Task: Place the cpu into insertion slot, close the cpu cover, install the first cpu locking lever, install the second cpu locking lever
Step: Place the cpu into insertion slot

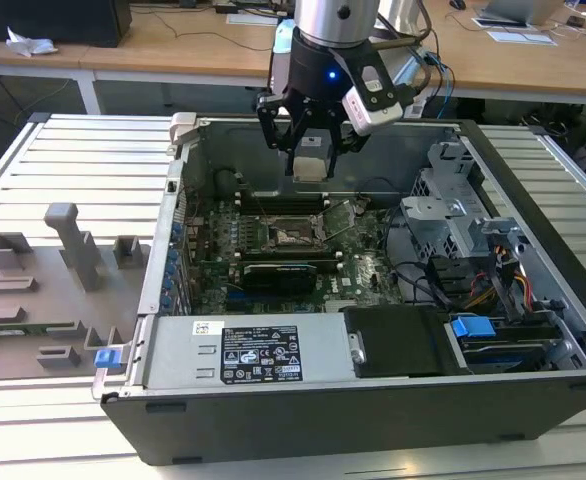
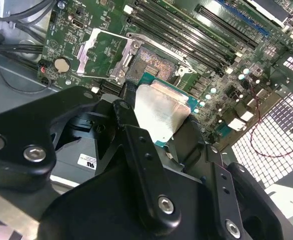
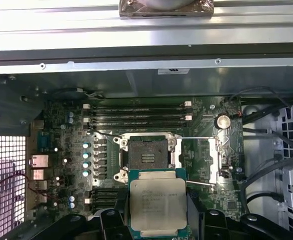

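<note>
The gripper point(image 1: 311, 166) is grasping the cpu point(image 3: 158, 207) by its edges, above the insertion slot point(image 3: 147, 156) and off-centre from it. The cpu cover point(image 2: 88, 51) is lying open beside the slot. Judgement: square the chip's edges to the slot frame and seat it without force.

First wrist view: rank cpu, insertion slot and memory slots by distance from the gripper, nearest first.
1. cpu: held in the gripper.
2. insertion slot: uncovered, just beyond the cpu.
3. memory slots: past the insertion slot, toward the case wall.
</note>
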Robot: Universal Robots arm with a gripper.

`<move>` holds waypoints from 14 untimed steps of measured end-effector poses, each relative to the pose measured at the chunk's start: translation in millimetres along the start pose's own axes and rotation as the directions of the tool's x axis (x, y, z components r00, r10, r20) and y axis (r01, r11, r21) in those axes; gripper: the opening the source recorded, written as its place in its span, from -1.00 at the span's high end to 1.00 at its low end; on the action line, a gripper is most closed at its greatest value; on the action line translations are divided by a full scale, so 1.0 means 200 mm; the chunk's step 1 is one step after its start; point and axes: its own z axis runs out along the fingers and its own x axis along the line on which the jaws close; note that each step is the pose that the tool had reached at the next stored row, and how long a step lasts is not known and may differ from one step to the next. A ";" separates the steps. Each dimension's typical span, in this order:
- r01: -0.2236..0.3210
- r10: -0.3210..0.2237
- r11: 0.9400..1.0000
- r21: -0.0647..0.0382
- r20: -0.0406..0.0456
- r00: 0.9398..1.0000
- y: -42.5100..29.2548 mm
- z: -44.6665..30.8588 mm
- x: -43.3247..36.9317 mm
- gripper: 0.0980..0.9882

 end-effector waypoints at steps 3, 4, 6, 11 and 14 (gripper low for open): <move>0.000 0.000 1.000 0.000 0.000 1.000 -0.001 0.012 0.000 0.00; 0.000 0.000 1.000 0.000 0.000 1.000 -0.001 0.015 0.000 0.00; 0.000 0.000 1.000 0.000 0.000 1.000 -0.003 0.031 -0.001 0.00; 0.000 0.000 1.000 0.000 0.000 1.000 -0.005 0.053 -0.001 0.00; 0.000 0.000 1.000 0.000 0.000 1.000 -0.006 0.065 -0.001 0.00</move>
